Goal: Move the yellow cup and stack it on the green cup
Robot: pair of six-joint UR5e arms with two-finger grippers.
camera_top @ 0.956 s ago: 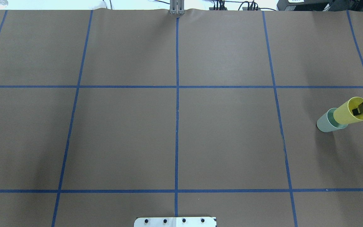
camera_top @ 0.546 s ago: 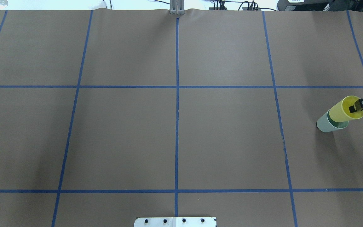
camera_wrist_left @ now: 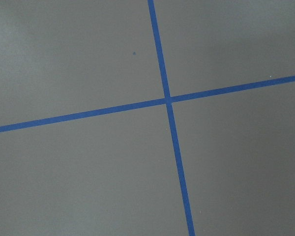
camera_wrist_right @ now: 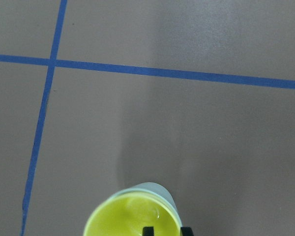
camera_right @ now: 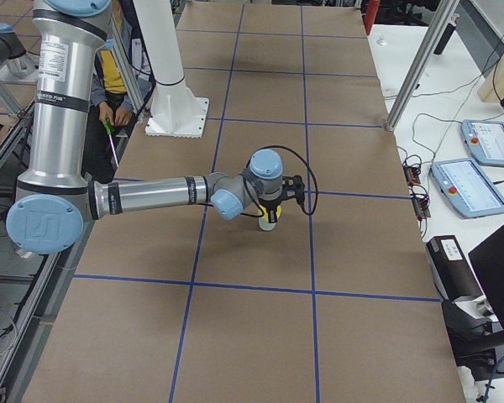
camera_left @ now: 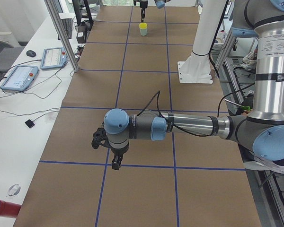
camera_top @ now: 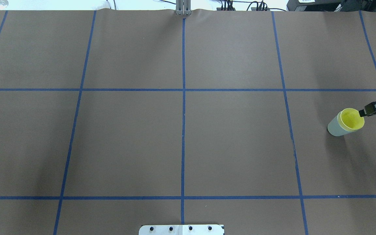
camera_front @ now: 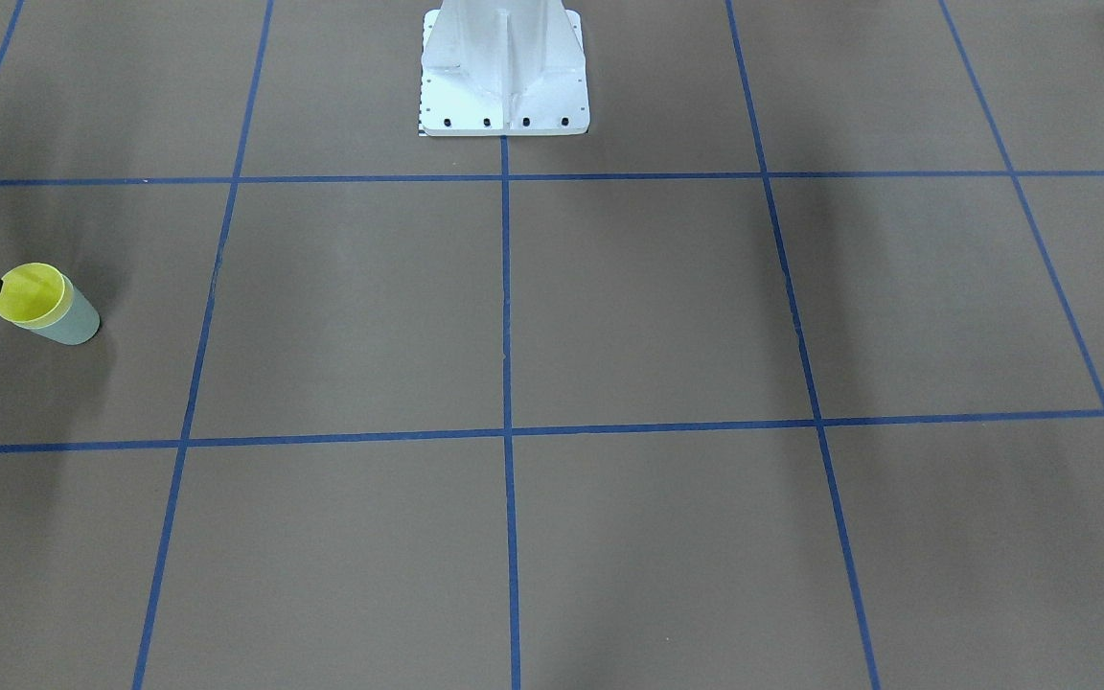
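The yellow cup (camera_top: 351, 119) sits nested upright inside the green cup (camera_top: 333, 128) at the table's far right; only its rim and inside show. Both also show in the front view, yellow (camera_front: 30, 290) in green (camera_front: 75, 324). My right gripper (camera_top: 361, 113) is at the cup's rim, on its outer side. In the right wrist view its fingertips (camera_wrist_right: 147, 231) stand apart, straddling the yellow rim (camera_wrist_right: 130, 219), so it is open. My left gripper (camera_left: 114, 163) hangs over bare table far from the cups; I cannot tell if it is open or shut.
The brown table cover carries a blue tape grid (camera_top: 183, 89). The robot's white base (camera_front: 504, 67) stands at the table's middle near edge. Tablets and cables (camera_left: 20, 77) lie on the side bench beyond the table edge.
The yellow cup has dropped from a tilted, raised hold into the green cup and now stands nested. The right gripper's finger has come out of the cup to its rim.
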